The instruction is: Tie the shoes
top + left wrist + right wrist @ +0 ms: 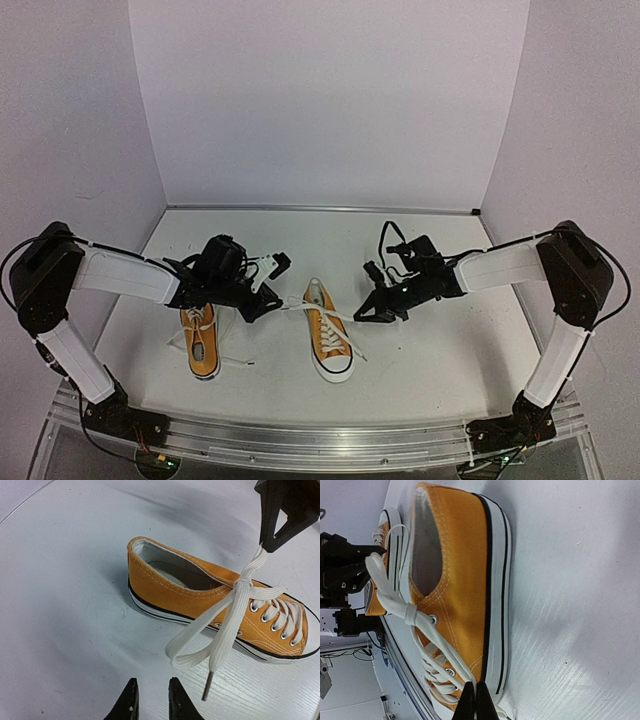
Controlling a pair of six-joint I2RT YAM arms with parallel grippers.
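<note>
Two orange-yellow shoes stand on the white table: the left shoe (201, 345) with its toe toward the back and the right shoe (326, 336) with its toe toward the near edge. On the right shoe (190, 595) the white laces cross in a single knot (243, 584). A lace loop (190, 656) and a dark-tipped lace end (207, 686) hang loose on the table beside the sole. Just short of that loop my left gripper (152, 702) is open, with nothing between its fingers. My right gripper (476, 704) is shut on the other lace strand (445, 655), which runs taut from the knot.
White walls close in the table at the back and both sides. A metal rail (320, 440) runs along the near edge. The left arm (120, 275) reaches over the left shoe; that shoe's laces lie spread beside it.
</note>
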